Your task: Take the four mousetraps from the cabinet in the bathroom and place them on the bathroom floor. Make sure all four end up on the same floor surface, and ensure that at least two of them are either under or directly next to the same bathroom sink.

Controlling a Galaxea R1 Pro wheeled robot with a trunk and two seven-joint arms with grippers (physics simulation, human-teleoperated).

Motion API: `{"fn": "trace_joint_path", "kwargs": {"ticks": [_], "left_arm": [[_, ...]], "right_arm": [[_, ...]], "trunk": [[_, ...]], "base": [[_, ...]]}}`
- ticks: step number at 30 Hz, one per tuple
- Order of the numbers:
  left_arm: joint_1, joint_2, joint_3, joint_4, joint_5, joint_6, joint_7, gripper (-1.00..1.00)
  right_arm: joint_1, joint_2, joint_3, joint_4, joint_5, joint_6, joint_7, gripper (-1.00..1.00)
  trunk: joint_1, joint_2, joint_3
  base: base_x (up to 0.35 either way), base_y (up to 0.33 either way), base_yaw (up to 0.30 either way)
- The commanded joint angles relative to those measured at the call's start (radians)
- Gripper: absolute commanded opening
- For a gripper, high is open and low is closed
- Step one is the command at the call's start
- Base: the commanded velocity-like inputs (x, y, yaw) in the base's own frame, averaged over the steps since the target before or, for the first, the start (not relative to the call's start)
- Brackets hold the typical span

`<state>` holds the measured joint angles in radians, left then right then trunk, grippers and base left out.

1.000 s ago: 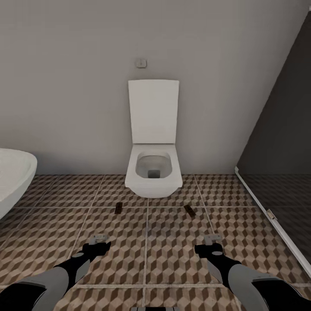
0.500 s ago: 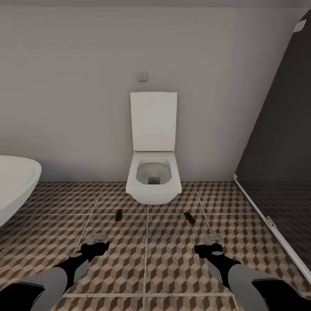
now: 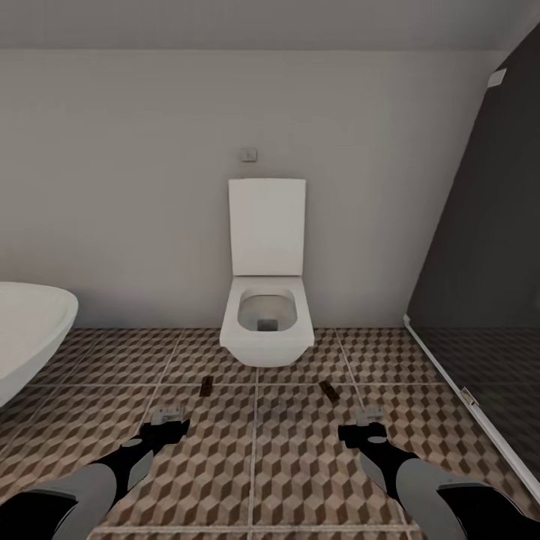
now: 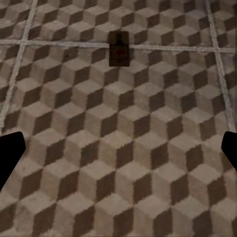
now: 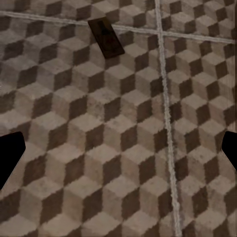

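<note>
- Two mousetraps are lying flat on the bathroom floor [image 3: 300, 465]: the left mousetrap [image 3: 206, 385] and the right mousetrap [image 3: 328, 389], both just in front of the toilet [image 3: 267, 330].
- The left gripper [image 3: 168, 417] is hovering released, nothing in it.
- The right gripper [image 3: 367, 417] is hovering likewise, spread wide.
- The bathtub [image 3: 30, 330] is sitting at far left.

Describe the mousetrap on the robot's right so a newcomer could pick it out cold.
Start at the white toilet on the back wall. On the cube-patterned bathroom floor just in front of it lie two small dark brown boards. The one you want, the right mousetrap, sits toward the dark glass partition and lies angled, while the left mousetrap lies nearly straight, toward the white bathtub.
</note>
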<state>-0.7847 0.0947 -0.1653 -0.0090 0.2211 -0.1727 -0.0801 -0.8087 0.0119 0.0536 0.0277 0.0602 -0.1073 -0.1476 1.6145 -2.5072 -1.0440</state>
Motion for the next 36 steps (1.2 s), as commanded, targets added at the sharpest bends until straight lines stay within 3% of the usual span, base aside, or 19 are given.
{"fn": "trace_joint_path", "kwargs": {"ticks": [1, 32, 36], "left_arm": [[-0.001, 0.0, -0.008, 0.001, 0.011, -0.003, -0.004, 1.0], [-0.001, 0.0, -0.008, 0.003, 0.011, -0.004, -0.004, 1.0], [-0.001, 0.0, -0.008, 0.003, 0.011, -0.004, -0.004, 1.0]], "right_arm": [[-0.001, 0.0, 0.005, 0.003, 0.006, -0.003, -0.006, 1.0], [-0.001, 0.0, 0.005, 0.003, 0.006, -0.005, -0.006, 1.0], [-0.001, 0.0, 0.005, 0.003, 0.007, -0.005, -0.006, 1.0]], "trunk": [[-0.001, 0.0, 0.003], [-0.015, 0.007, 0.123], [-0.03, 0.035, 0.135]], "base": [[0.0, 0.0, 0.0], [0.0, 0.0, 0.0], [0.0, 0.0, 0.0]]}}
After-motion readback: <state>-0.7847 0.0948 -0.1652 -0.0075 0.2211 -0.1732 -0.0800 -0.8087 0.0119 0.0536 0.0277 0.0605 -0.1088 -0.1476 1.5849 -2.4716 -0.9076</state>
